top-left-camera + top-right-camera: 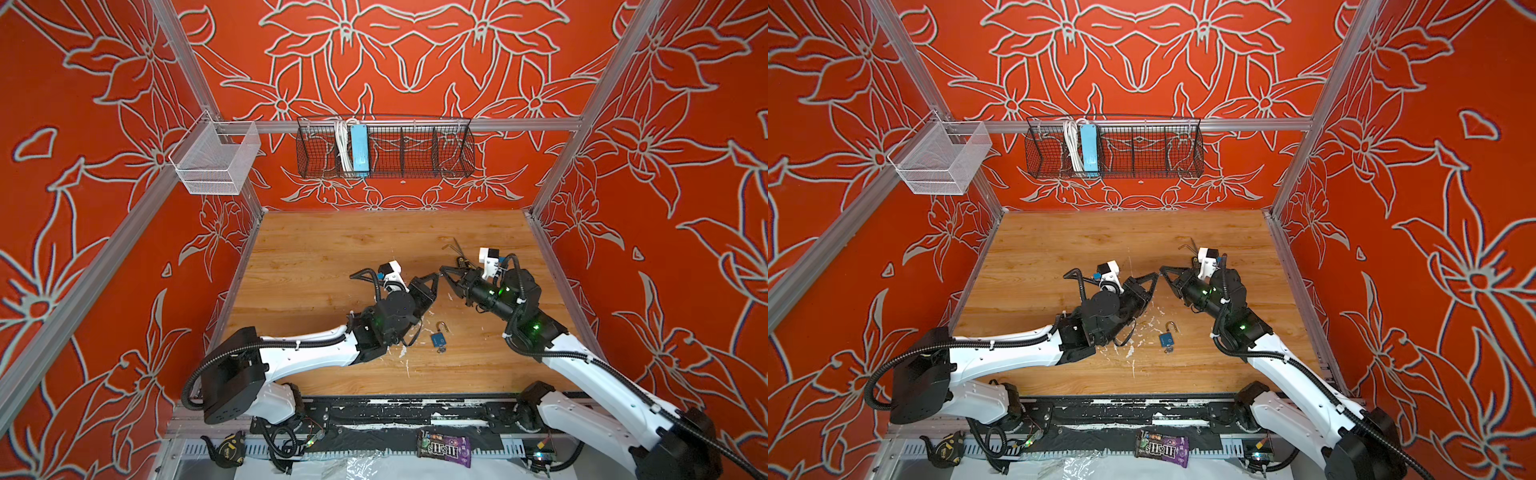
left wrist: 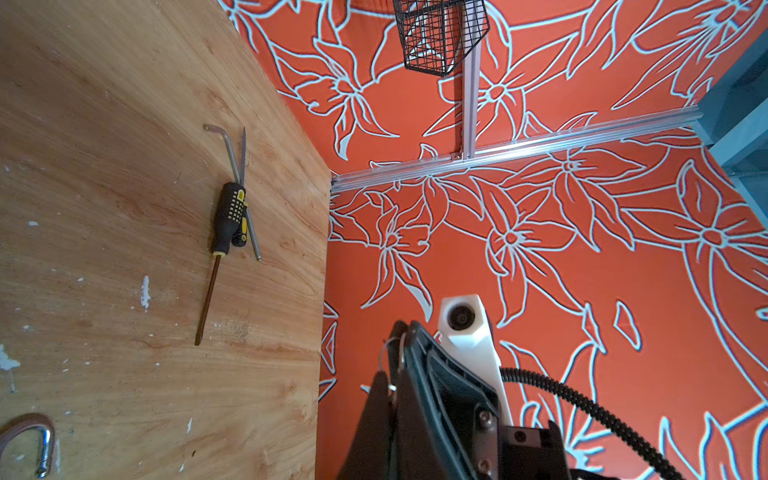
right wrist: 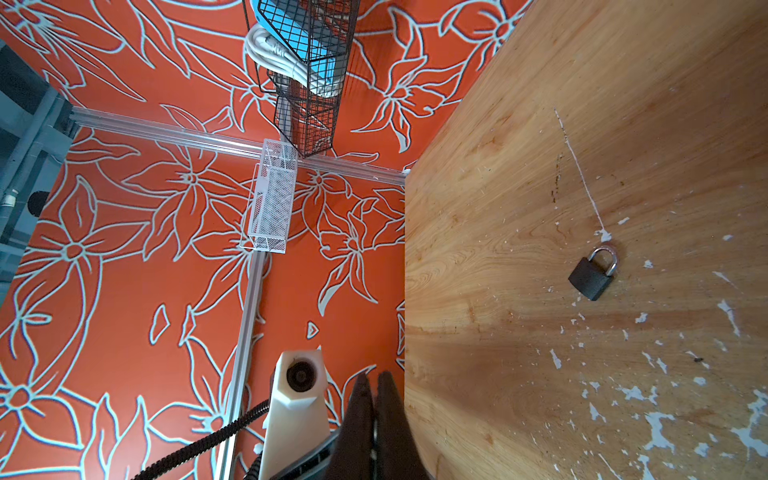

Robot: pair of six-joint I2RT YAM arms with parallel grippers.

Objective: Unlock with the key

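Both pressed together, your left gripper and right gripper point tip-to-tip mid-bench; the blue padlock, steel shackle open, lies frontward of them

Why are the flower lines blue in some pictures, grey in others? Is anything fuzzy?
Both wrist views tint the flower lines bluish; both top views show them grey. In the left wrist view the left end effector looks dark and soft, near the lens; in the right wrist view the right end effector does too.

Twin white-shelled arms, black joints.
We note left arm and right arm: ribbed black cables, zip ties, green LEDs, white camera mounts; left gripper, right gripper black, triangular.
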